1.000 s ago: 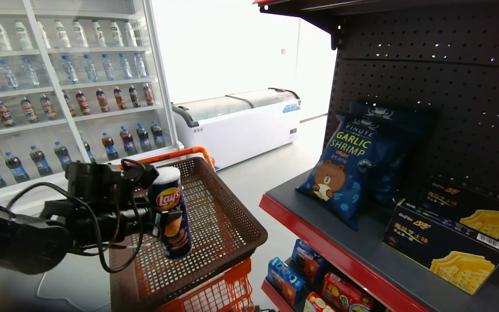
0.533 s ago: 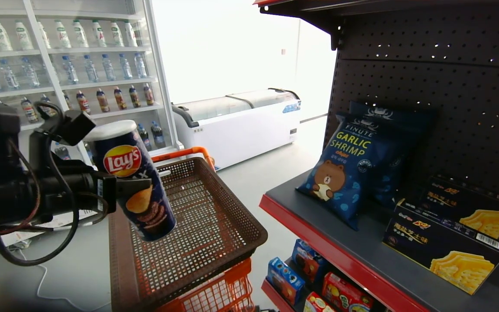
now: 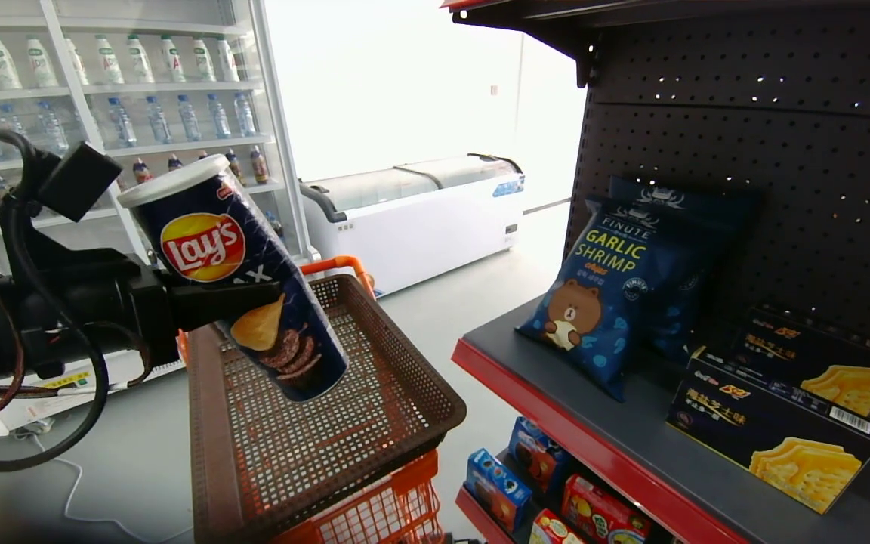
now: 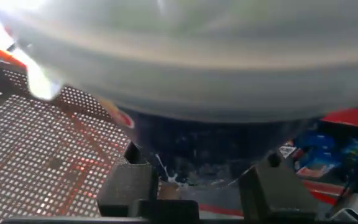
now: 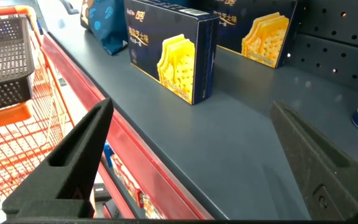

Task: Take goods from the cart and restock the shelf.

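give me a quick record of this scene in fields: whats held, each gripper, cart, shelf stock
held item: tall dark-blue cylindrical chip can with white lid, tilted, over the basket
left gripper: shut on the can's middle
right gripper: open, holding nothing, above the shelf deck
cart: orange wire cart carrying a brown perforated plastic basket
shelf: grey shelf deck with red front edge
shelf stock: blue snack bags leaning on the pegboard; dark rectangular biscuit boxes beside them

Right pincer (image 5: 192, 106), fingers (image 5: 73, 162) spread, by grey shelf (image 5: 229, 146) with cracker boxes (image 5: 166, 56)
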Tool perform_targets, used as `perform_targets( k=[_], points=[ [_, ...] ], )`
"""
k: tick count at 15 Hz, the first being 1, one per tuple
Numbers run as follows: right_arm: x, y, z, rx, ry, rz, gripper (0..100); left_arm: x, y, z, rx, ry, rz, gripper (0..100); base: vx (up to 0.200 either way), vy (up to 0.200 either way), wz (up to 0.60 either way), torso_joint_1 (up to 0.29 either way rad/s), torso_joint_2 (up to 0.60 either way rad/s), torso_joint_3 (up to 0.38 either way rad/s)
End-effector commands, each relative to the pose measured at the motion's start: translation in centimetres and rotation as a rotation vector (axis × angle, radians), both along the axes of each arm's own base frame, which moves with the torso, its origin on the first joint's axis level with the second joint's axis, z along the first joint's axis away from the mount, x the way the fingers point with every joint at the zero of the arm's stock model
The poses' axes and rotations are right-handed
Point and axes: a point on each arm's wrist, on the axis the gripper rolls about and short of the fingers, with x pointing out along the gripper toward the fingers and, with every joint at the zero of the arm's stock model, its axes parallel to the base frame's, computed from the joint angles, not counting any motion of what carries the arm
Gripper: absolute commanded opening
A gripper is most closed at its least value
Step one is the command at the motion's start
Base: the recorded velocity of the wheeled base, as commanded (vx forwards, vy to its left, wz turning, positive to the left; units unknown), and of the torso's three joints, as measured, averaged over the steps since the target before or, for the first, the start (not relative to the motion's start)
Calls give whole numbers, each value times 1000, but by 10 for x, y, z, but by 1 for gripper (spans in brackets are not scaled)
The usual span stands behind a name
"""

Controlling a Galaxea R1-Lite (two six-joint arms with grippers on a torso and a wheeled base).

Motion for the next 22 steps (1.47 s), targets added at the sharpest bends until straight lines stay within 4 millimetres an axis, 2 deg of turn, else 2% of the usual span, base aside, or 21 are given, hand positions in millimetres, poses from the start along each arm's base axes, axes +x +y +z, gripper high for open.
perform_targets(
  k=[1, 6, 8, 10, 19, 22],
  points=[
    [0, 0, 0, 0, -1, 0, 100, 0, -2, 2, -21, 7, -74, 0, 0, 0, 0, 0, 0, 0],
    [0, 0, 0, 0, -1, 0, 100, -8, -11, -2, -26, 127, -178, 0, 0, 0, 0, 0, 0, 0],
    [0, 0, 0, 0, -1, 0, 100, -8, -12, 1, -25, 123, -184, 0, 0, 0, 0, 0, 0, 0],
    [0, 0, 0, 0, -1, 0, 100, -11, -24, 5, -24, 111, -238, 0, 0, 0, 0, 0, 0, 0],
    [0, 0, 0, 0, 0, 0, 100, -11, -26, 2, -18, 150, -247, 0, 0, 0, 0, 0, 0, 0],
    [0, 0, 0, 0, 0, 0, 100, -10, -26, 1, -18, 153, -247, 0, 0, 0, -600, 5, 2, 1]
  ],
)
